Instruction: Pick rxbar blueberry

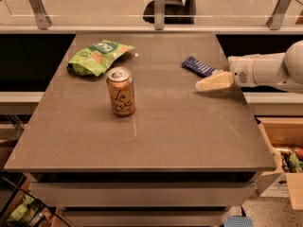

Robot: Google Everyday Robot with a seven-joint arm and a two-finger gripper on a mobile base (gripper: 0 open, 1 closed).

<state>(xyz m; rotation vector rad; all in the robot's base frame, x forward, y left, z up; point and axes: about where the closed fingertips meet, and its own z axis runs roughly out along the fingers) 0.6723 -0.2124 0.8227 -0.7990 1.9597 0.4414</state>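
Note:
The rxbar blueberry [199,66] is a flat dark-blue bar with white stripes, lying on the grey table [156,131] at the far right. My gripper [214,82] comes in from the right on a white arm [265,70]. It hovers just in front of the bar's near end, low over the table, right beside the bar. Nothing is seen held in it.
A peach-coloured drink can [121,91] stands upright left of centre. A green snack bag [97,56] lies at the far left. A glass railing with metal posts [160,7] runs behind the table. A cardboard box [284,150] sits on the floor at the right.

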